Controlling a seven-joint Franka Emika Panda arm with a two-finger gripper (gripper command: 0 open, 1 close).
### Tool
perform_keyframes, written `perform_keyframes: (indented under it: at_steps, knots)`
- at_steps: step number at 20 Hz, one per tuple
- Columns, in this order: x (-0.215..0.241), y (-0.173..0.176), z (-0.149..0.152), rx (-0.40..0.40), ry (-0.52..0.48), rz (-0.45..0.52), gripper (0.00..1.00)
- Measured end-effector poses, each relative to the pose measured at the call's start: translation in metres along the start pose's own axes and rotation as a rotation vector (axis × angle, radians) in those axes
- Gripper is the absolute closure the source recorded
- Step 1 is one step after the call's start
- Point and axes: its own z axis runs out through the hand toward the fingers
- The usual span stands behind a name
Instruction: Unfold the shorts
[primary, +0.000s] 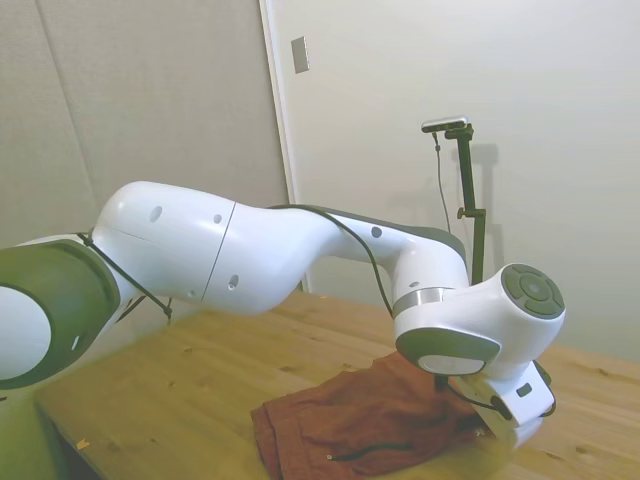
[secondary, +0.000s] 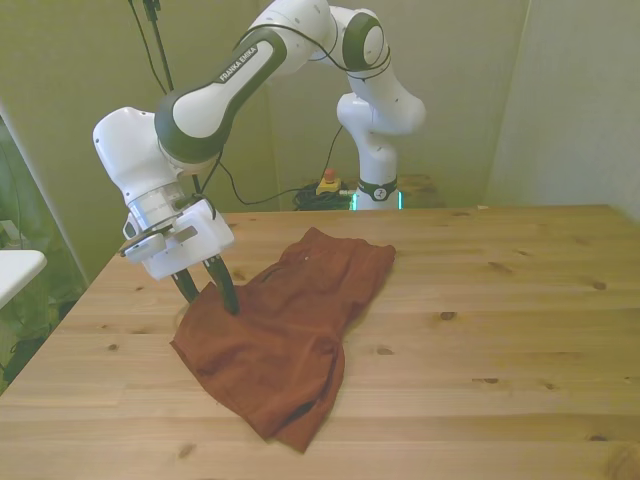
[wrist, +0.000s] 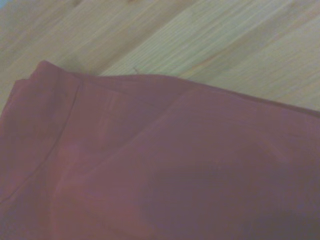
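Observation:
The rust-red shorts (secondary: 290, 330) lie folded on the wooden table (secondary: 500, 330), running from the middle toward the front view's left front. My gripper (secondary: 210, 303) points down at the edge of the shorts on the front view's left, its two dark fingers (secondary: 226, 288) apart and open, tips at the cloth. In the side view the shorts (primary: 350, 420) lie under the arm's hand (primary: 515, 410), which hides the fingers. A dark zipper line (primary: 365, 450) shows near the cloth's near edge. The wrist view is filled by red fabric (wrist: 165, 165), with bare wood (wrist: 225, 45) beyond its edge.
Bare table surface (secondary: 520, 270) stretches to the front view's right of the shorts. The table's edge on the front view's left (secondary: 60, 330) is close to the gripper. A red button box (secondary: 327, 184) and cables sit behind the table near the robot base.

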Motion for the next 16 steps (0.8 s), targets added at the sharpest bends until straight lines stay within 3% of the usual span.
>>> perform_keyframes:
  at_steps: [11, 16]
  knots:
    - [0.002, 0.006, 0.004, 0.004, -0.022, -0.051, 1.0]
    - [-0.005, 0.001, -0.016, 0.039, -0.031, -0.098, 1.0]
